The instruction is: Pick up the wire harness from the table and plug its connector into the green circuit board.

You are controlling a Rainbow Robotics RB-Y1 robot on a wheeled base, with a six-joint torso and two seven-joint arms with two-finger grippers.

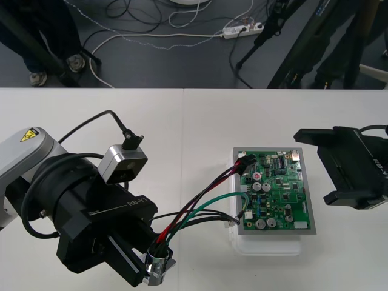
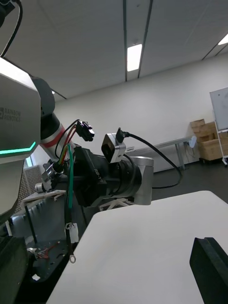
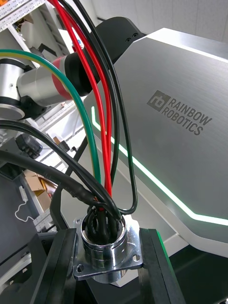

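My left gripper point(image 1: 154, 267) is near the table's front edge, left of the board, shut on the harness's round metal socket point(image 1: 159, 262). In the left wrist view the flanged socket point(image 3: 107, 247) sits clamped between the two black fingers point(image 3: 154, 266). Red, black and green wires point(image 1: 200, 209) arch from it toward the green circuit board point(image 1: 276, 191). The black plug point(image 1: 245, 162) is over the board's far left corner; in the right wrist view the plug point(image 2: 85, 130) hangs in the air. My right gripper point(image 1: 315, 167) moves, open, to the right of the board.
The board rests on a white base point(image 1: 267, 247). The green wire ends in a ring terminal point(image 1: 245, 215) hanging in the air above the board's left edge. The left arm's wrist camera point(image 1: 123, 163) and its cable rise above the gripper. Bare table point(image 1: 182, 133) lies behind the board.
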